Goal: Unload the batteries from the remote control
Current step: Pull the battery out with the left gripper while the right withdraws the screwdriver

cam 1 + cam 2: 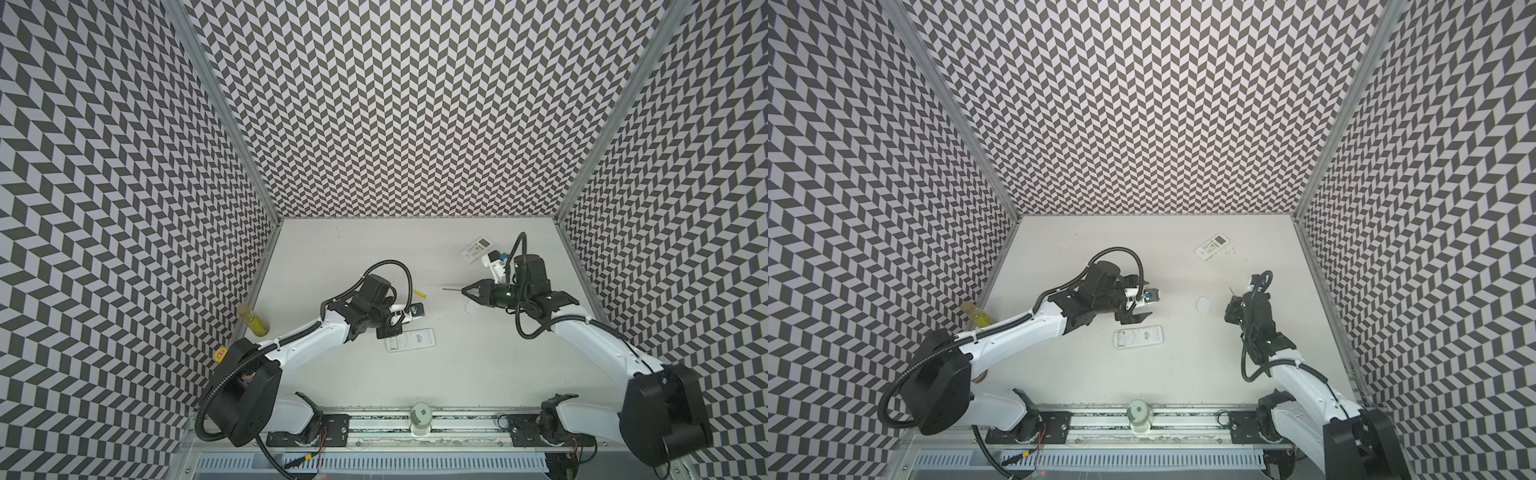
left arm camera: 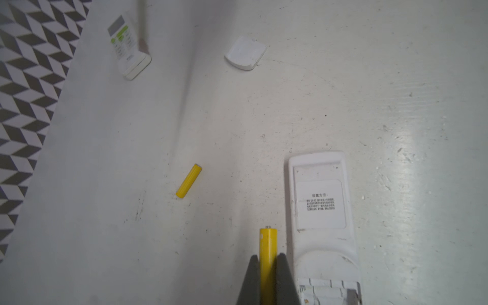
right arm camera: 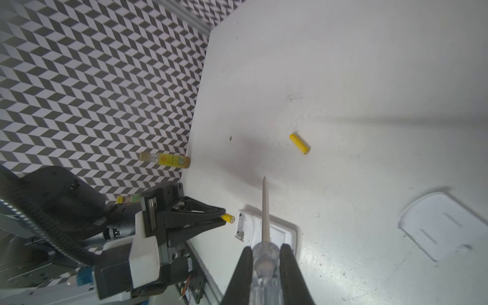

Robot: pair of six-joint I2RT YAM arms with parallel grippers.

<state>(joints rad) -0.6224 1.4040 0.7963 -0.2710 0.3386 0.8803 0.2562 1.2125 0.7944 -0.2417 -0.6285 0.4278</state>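
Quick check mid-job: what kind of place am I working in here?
Probably a lab test booth, not a home: chevron-patterned walls enclose a white table, and both arms bolt to a metal rail at its front.

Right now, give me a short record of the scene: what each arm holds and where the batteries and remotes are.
left fingers: shut on held battery, yellow
right fingers: shut on screwdriver
loose battery: yellow, lying on table
open remote: face down, cover off
battery cover: on table, apart from both remotes
second remote: face up
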